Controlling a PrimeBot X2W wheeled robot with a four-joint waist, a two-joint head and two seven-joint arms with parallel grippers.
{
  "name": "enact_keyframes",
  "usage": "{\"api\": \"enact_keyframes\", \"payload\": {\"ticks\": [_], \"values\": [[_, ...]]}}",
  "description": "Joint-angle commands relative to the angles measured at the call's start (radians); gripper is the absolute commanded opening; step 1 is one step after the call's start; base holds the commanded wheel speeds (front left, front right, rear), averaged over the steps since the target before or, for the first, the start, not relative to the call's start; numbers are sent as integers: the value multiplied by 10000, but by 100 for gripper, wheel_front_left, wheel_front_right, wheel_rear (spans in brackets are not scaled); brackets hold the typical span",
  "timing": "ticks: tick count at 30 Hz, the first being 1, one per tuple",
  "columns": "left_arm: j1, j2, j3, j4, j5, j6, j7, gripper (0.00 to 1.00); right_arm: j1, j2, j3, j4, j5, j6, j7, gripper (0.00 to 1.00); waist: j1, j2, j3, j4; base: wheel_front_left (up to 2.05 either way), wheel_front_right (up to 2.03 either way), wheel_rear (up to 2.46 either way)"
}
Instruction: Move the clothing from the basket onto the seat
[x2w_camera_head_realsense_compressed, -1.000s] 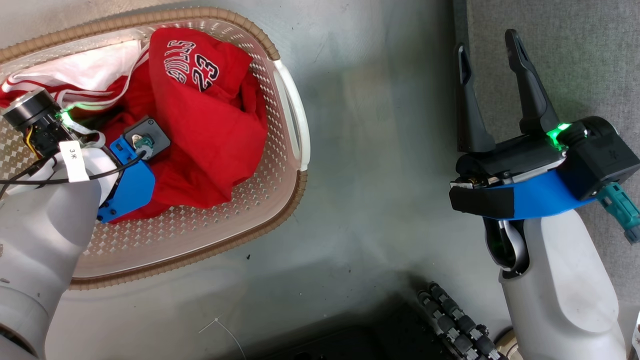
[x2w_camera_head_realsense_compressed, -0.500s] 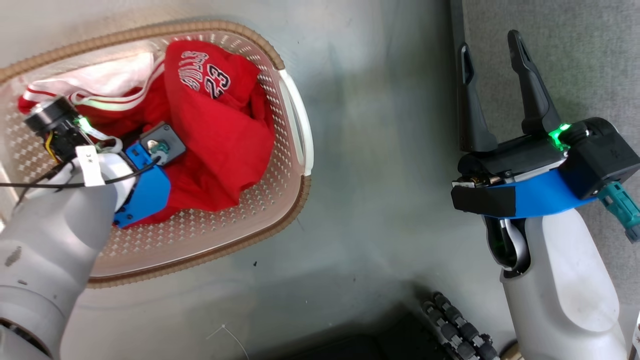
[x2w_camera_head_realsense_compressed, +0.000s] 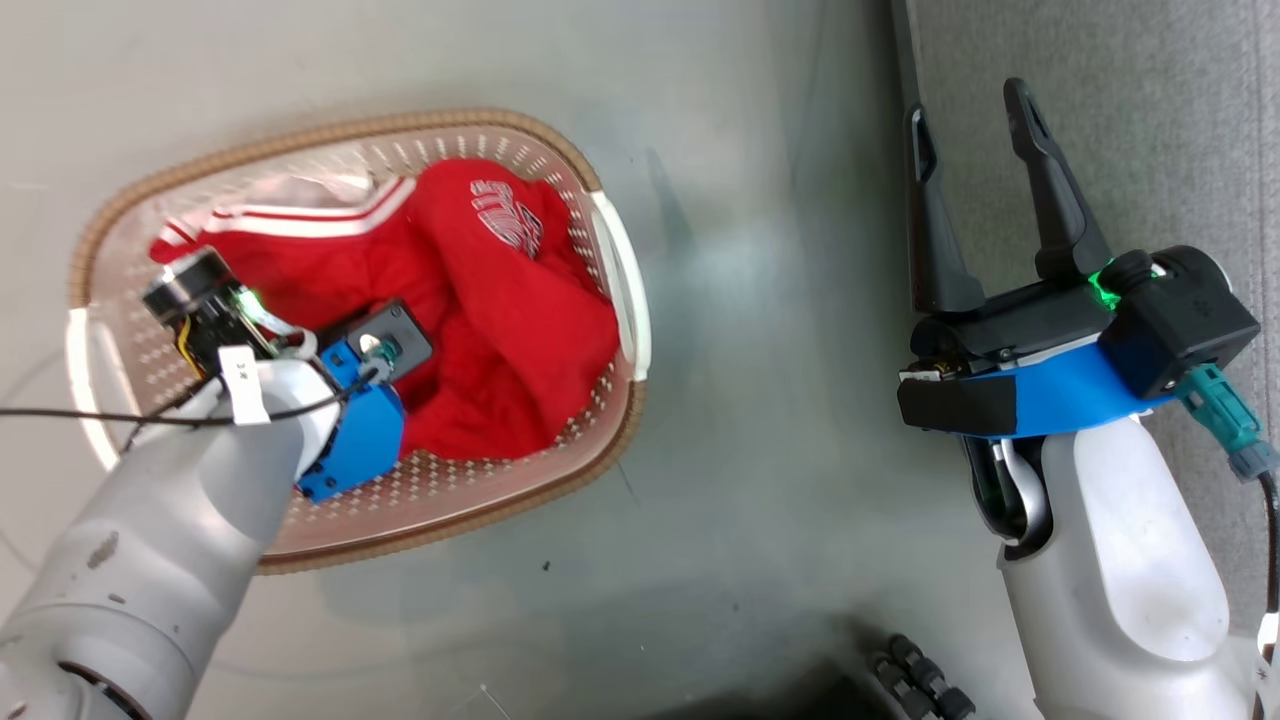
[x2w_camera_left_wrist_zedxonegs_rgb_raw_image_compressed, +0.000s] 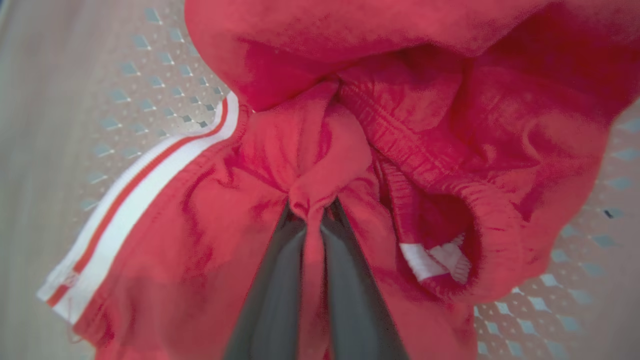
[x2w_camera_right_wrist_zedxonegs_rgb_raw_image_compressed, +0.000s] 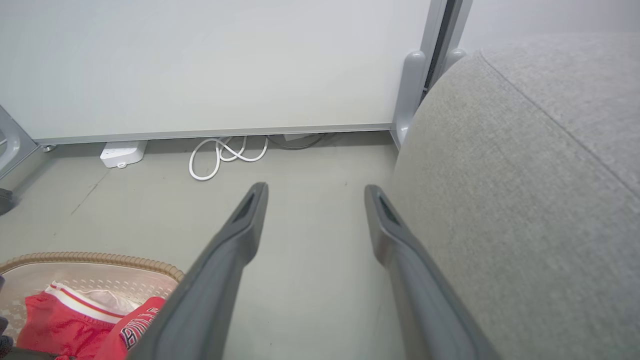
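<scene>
Grasp in hand: the left gripper (x2w_camera_left_wrist_zedxonegs_rgb_raw_image_compressed: 311, 212), jaws pinched on a fold of the clothing (x2w_camera_head_realsense_compressed: 500, 330) inside the basket (x2w_camera_head_realsense_compressed: 330, 130), must next lift it clear toward the seat (x2w_camera_head_realsense_compressed: 1150, 100), while the right gripper (x2w_camera_head_realsense_compressed: 965, 98) hovers wide open.

Grey floor (x2w_camera_head_realsense_compressed: 750, 300), pale wall (x2w_camera_right_wrist_zedxonegs_rgb_raw_image_compressed: 200, 65), white cable (x2w_camera_right_wrist_zedxonegs_rgb_raw_image_compressed: 225, 154) coiled below.

Basket (x2w_camera_head_realsense_compressed: 330, 132) on grey floor (x2w_camera_head_realsense_compressed: 760, 300), red clothing (x2w_camera_head_realsense_compressed: 520, 330) heaped inside. Left arm (x2w_camera_head_realsense_compressed: 190, 500) dips into heap. Right gripper (x2w_camera_head_realsense_compressed: 965, 98), fingers spread, over seat (x2w_camera_head_realsense_compressed: 1150, 120) edge.
</scene>
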Motion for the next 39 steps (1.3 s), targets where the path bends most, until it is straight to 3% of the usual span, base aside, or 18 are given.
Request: {"api": "enact_keyframes", "payload": {"ticks": [1, 17, 39], "values": [[177, -36, -14, 14, -120, -24, -117, 0, 85, -5, -11, 66, -81, -7, -14, 100, 0, 0, -322, 166, 0, 0, 0], [1103, -509, 187, -538, -1099, -18, -535, 0, 640, -7, -222, 536, -404, -7, -14, 100, 0, 0, -2088, 845, 0, 0, 0], [3016, -397, 1665, -4142, -1515, 281, -521, 0, 2136, -145, -546, 1177, -563, -7, -14, 100, 0, 0, -5050, 1860, 0, 0, 0]]}}
